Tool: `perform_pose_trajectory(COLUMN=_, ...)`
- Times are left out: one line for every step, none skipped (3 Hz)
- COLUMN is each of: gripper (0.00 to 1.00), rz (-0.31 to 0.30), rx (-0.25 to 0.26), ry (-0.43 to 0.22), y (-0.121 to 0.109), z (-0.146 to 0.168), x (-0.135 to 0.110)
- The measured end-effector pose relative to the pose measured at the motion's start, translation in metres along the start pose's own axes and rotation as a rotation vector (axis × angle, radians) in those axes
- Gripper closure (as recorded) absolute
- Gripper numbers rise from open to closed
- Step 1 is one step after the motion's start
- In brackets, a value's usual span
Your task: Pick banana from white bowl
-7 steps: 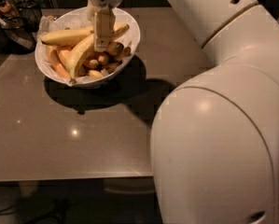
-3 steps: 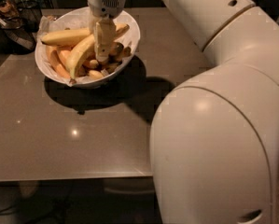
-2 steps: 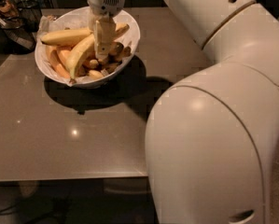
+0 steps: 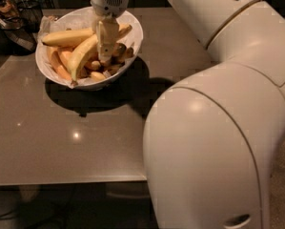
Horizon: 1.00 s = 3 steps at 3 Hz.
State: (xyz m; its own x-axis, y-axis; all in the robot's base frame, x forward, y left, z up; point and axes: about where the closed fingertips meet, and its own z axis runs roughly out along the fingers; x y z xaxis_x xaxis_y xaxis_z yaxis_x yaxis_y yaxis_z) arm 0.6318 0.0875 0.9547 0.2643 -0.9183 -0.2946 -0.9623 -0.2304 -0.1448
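White pincer (image 4: pixel 105 57) reaches down into the bowl (image 4: pixel 45 63), at the banana (image 4: pixel 84 56) lying slantwise there; open or closed cannot be told. Likely risk: crowding by smaller bananas (image 4: pixel 97 75) causes a wrong or glancing grip, and the banana slips.

We find the bowl (image 4: pixel 135 41) on the table (image 4: pixel 61 147), near its far left corner, just inside the far edge. In the bowl, the banana (image 4: pixel 66 37) lies across the far side, running left to right and passing behind the gripper (image 4: pixel 105 60). A large banana (image 4: pixel 82 56) lies before it, slanting toward the bowl's near left rim, with orange-tinged fruit (image 4: pixel 57 66) to its left. We see the gripper over the bowl's middle, its tip down among the fruit, just right of the large banana. The arm (image 4: pixel 213 142) covers the table's near right corner.
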Motion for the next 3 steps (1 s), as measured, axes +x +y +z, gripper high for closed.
perform_pose_trajectory(gripper=0.29, rz=0.016, rx=-0.008, ry=0.005, y=0.0035, z=0.0029, x=0.0059)
perform_pose_trajectory(gripper=0.28, rz=0.022, rx=-0.008, ry=0.002, y=0.0049, z=0.0009, x=0.0073)
perform_pose_trajectory(gripper=0.29, rz=0.032, rx=-0.007, ry=-0.002, y=0.0079, z=-0.0013, x=0.0107)
